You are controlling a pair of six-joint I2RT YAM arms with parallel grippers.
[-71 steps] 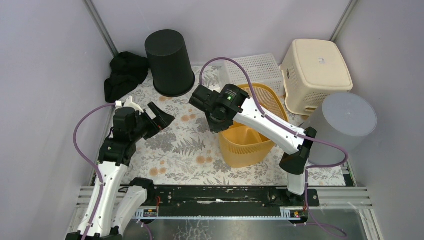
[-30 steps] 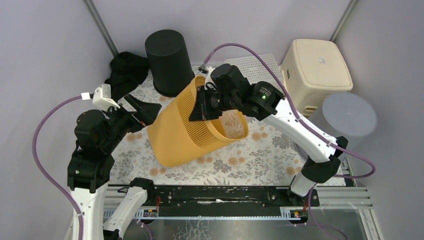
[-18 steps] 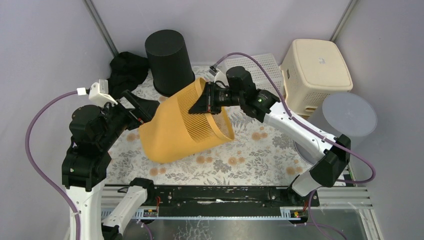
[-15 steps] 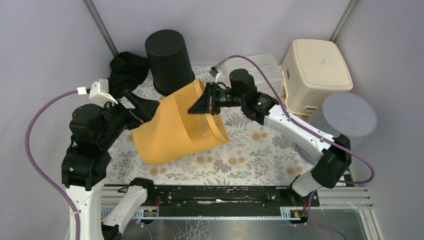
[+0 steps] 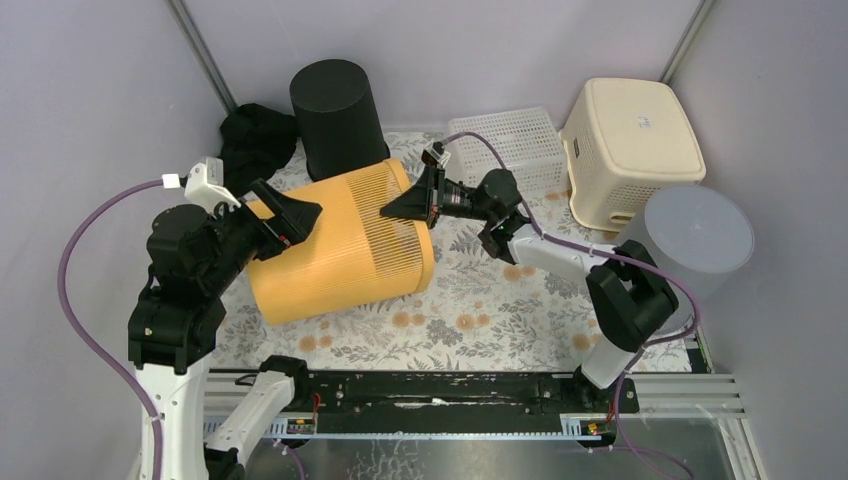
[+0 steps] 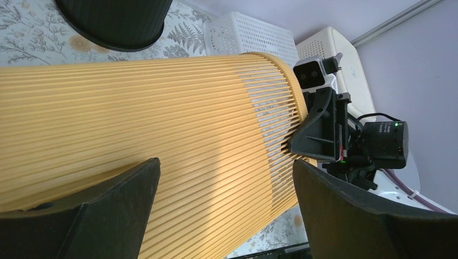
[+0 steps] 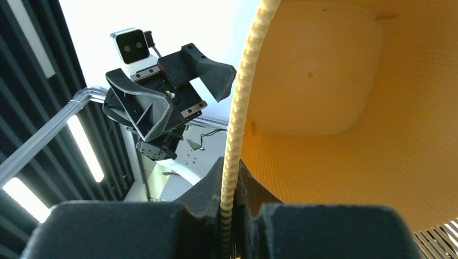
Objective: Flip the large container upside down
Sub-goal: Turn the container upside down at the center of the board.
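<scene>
The yellow container (image 5: 335, 240), lately upright, is now tipped sideways over the bench (image 5: 480, 310). Its rim is pinched by the closed right hand (image 5: 392, 210). The left hand (image 5: 285, 215) is held wide open, empty, beside its base. Half the turn is judged done.

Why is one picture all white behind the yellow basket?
Right wrist view: the camera looks up, so behind the yellow basket it is washed-out white, with light strips at left; the right gripper looks dark. Top view: soft, even light. Left wrist view: a brighter patch on the basket.
</scene>
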